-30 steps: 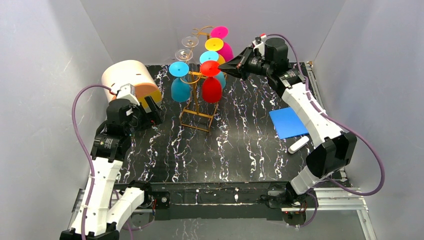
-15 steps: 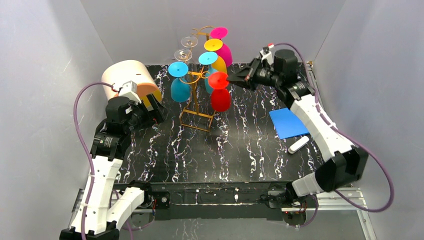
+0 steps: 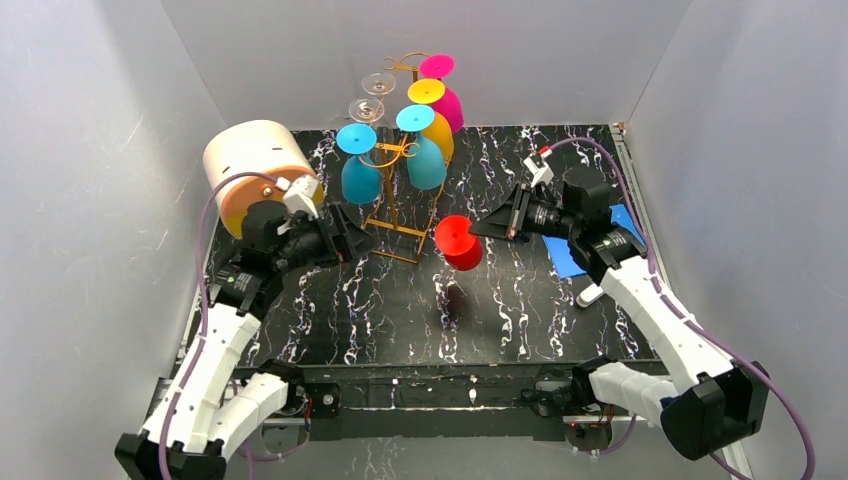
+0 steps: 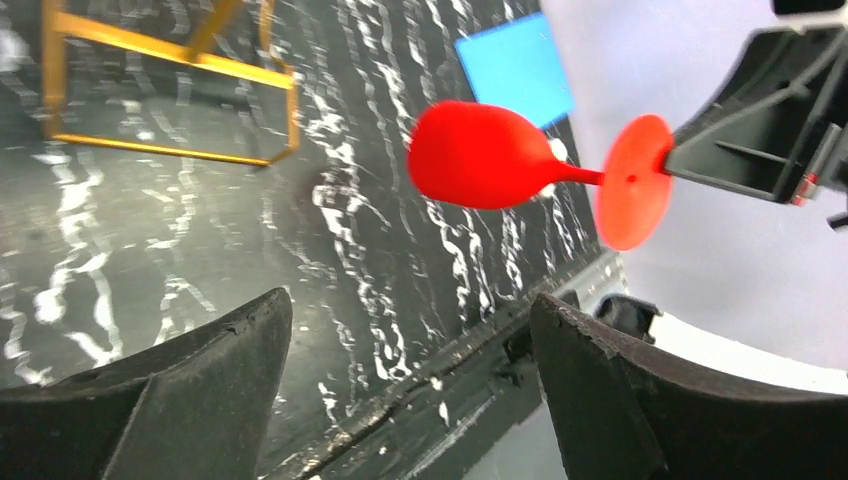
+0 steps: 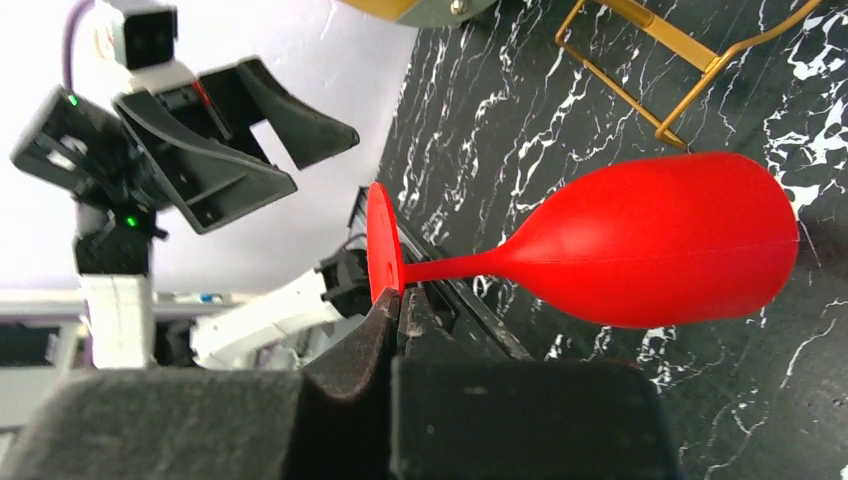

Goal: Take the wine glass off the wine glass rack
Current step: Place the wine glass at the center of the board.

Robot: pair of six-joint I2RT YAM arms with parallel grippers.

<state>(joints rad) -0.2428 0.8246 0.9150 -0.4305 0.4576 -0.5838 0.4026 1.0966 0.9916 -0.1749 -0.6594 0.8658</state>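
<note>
Red plastic wine glass (image 3: pixel 460 243), seen from above, hangs upside down over the black marbled table (image 3: pixel 380 310), off the golden wire rack (image 3: pixel 393 215), foot pinched in the right gripper (image 3: pixel 480 229); left wrist: left gripper (image 4: pixel 405 310) spread wide, empty; right wrist: fingers (image 5: pixel 365 345) clamped on the foot.

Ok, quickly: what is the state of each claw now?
Left claw: open, holding nothing.
Right claw: closed on the red wine glass, by its foot.
</note>
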